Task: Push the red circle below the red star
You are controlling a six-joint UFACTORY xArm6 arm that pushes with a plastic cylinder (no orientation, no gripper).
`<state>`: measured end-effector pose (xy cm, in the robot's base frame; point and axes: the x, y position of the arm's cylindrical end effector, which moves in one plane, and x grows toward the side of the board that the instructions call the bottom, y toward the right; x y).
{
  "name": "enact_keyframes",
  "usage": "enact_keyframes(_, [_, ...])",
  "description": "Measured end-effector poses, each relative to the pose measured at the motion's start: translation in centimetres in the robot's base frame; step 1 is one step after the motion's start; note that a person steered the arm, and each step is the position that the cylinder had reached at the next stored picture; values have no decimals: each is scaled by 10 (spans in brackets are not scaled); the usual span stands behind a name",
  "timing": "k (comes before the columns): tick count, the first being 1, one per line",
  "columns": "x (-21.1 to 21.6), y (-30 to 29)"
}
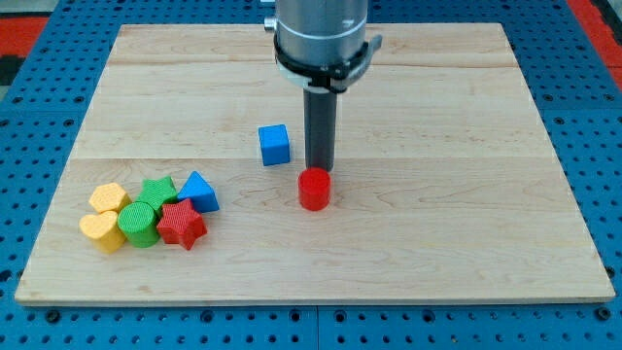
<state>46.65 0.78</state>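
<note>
My tip [319, 168], a bare rod grasping nothing, just above the red circle [314, 189] near board centre, seemingly touching; blue cube [275, 145] just to its upper left; red star [181, 225] well apart at the view's lower left, clustered with green star [157, 191], blue triangle [199, 192], green cylinder [139, 224], two yellow blocks [104, 216]

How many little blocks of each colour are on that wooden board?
Red: 2, the red circle and the red star
Blue: 2, the blue cube and the blue triangle
Green: 2, the green star and the green circle
Yellow: 2, the yellow hexagon and the yellow heart
Total: 8
</note>
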Motion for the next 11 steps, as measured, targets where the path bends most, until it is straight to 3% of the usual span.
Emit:
enact_keyframes(3, [59, 43])
enact_keyframes(5, [21, -5])
enact_keyframes(9, [83, -23])
enact_keyframes(11, [95, -36])
